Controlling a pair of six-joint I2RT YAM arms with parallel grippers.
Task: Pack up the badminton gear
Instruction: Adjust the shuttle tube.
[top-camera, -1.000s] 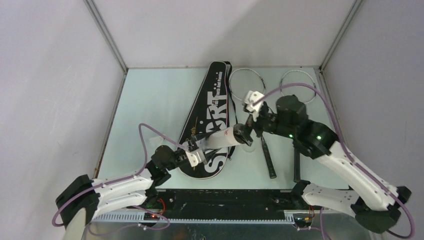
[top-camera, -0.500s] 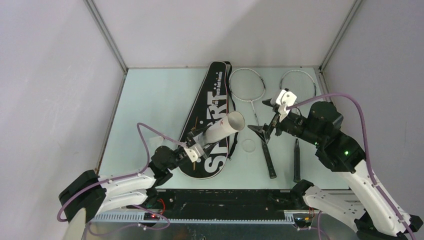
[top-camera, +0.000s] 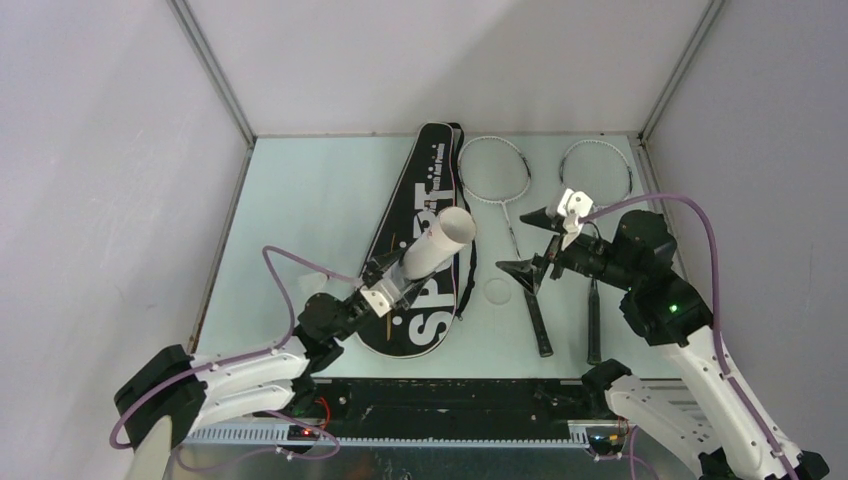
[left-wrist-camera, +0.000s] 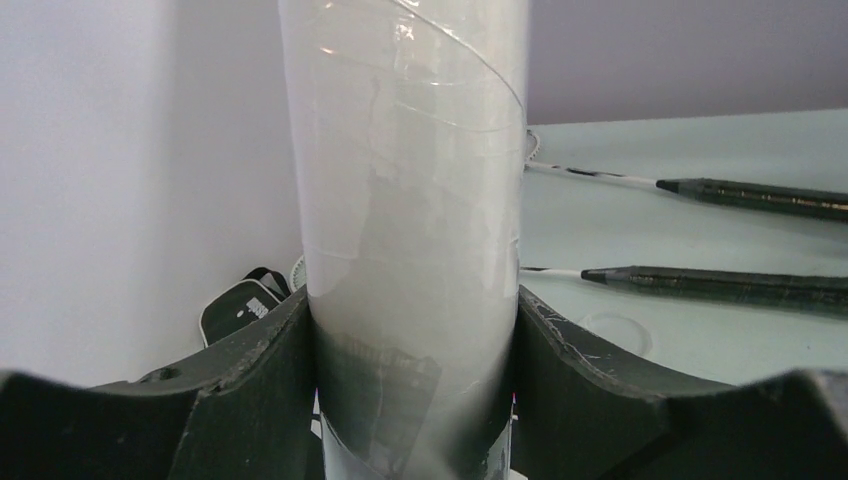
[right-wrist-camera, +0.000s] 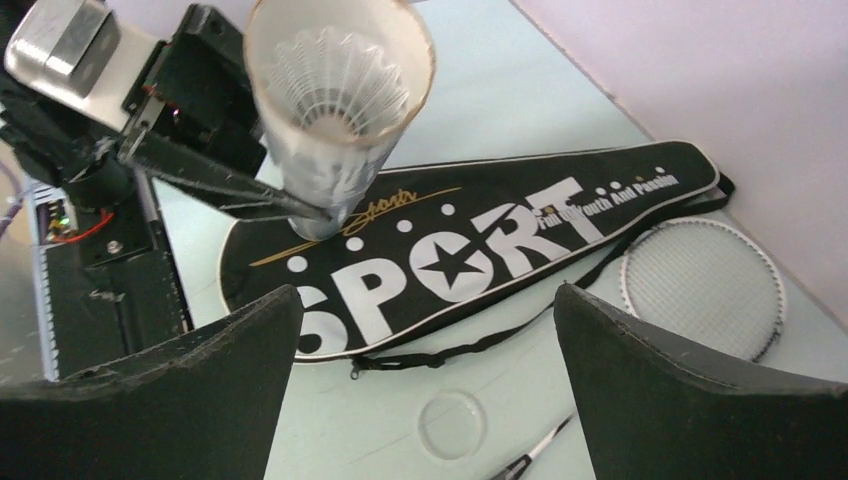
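My left gripper (top-camera: 385, 290) is shut on the lower part of the long white tube (top-camera: 432, 245) and holds it tilted up above the black "SPORT" bag (top-camera: 425, 200). In the left wrist view the tube (left-wrist-camera: 410, 200) fills the gap between my fingers. The right wrist view looks into the tube's open mouth (right-wrist-camera: 335, 110), where a white shuttlecock (right-wrist-camera: 335, 85) sits inside. My right gripper (top-camera: 530, 242) is open and empty, a little right of the tube mouth, above the left racket's shaft. Two silver rackets (top-camera: 492, 170) (top-camera: 597, 170) lie right of the bag, handles toward me.
A round clear lid (top-camera: 497, 291) lies on the table between the bag and the left racket's handle (top-camera: 538, 320), and shows below my right gripper (right-wrist-camera: 452, 425). The bag's strap (right-wrist-camera: 480, 350) trails beside it. Walls enclose the table on three sides.
My right gripper has drawn back to the right, away from the tube mouth, and stays open. My left gripper has turned the tube a little and still holds it tilted up over the bag.
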